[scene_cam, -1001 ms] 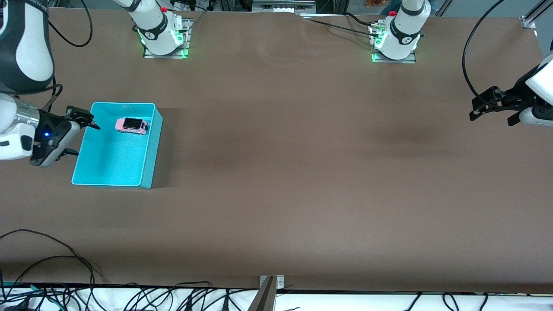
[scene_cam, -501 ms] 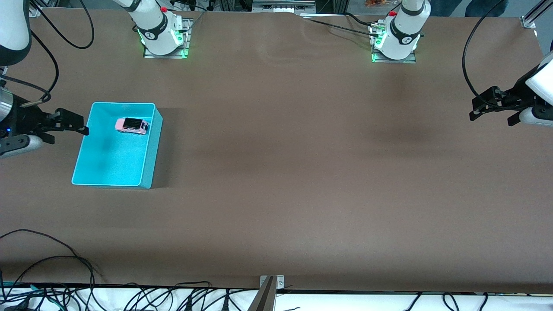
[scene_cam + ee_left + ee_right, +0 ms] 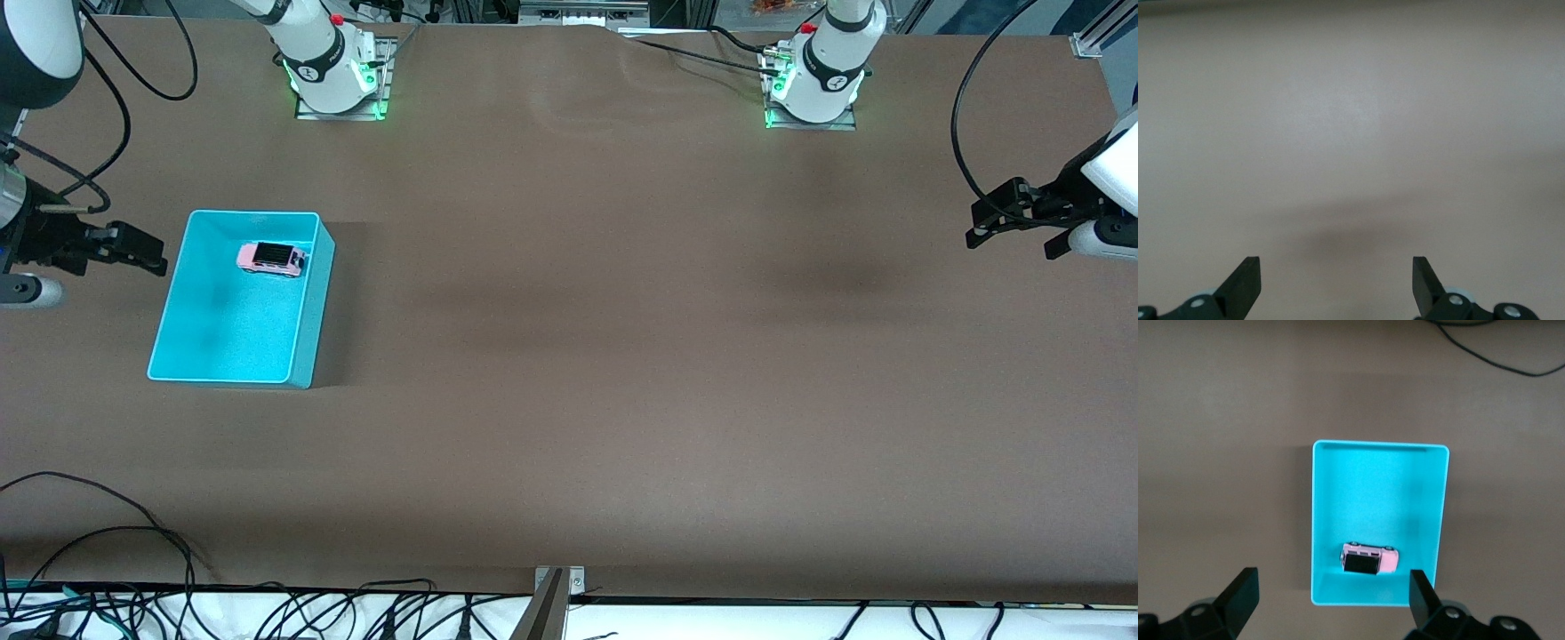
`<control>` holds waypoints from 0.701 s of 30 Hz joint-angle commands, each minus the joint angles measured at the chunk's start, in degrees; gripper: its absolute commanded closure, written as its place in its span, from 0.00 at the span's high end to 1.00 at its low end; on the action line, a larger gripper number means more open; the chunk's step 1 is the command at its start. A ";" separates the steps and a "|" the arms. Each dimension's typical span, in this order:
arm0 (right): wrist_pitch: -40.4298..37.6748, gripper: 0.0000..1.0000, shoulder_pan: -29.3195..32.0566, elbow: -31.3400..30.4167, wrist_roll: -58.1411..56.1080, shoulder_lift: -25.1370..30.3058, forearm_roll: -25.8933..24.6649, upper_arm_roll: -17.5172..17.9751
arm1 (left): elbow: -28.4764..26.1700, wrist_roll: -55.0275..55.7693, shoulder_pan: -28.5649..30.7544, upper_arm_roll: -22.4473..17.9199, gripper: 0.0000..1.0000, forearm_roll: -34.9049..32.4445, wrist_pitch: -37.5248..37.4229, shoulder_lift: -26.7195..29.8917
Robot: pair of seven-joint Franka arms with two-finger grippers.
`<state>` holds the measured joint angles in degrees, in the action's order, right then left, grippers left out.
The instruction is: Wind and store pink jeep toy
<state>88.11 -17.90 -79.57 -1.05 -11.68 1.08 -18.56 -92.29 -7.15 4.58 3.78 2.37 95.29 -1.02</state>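
Inside the turquoise plastic bin [image 3: 233, 333] sat the tiny boxy pink jeep toy [image 3: 271, 259]; both the right pincer [image 3: 147, 256] and the left pincer [image 3: 987, 233] hung spread wide and empty.

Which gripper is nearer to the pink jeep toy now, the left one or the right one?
The right. The right gripper hangs open just outside the turquoise bin that holds the pink jeep toy. The left gripper waits open at the left arm's end of the table.

You see a brown table [image 3: 569, 356], evenly lit, with black cables [image 3: 133, 569] along its edge nearest the front camera.
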 commanded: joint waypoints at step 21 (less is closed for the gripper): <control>5.85 1.00 -0.65 -17.64 1.48 16.95 -5.21 5.02 | 1.68 -0.32 -0.10 0.09 1.00 -0.35 -1.07 -0.30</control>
<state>92.72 -18.11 -95.25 -0.61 3.32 -2.74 -15.81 -92.29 -7.15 4.58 3.79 2.37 95.29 -1.02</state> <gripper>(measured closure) 0.000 0.000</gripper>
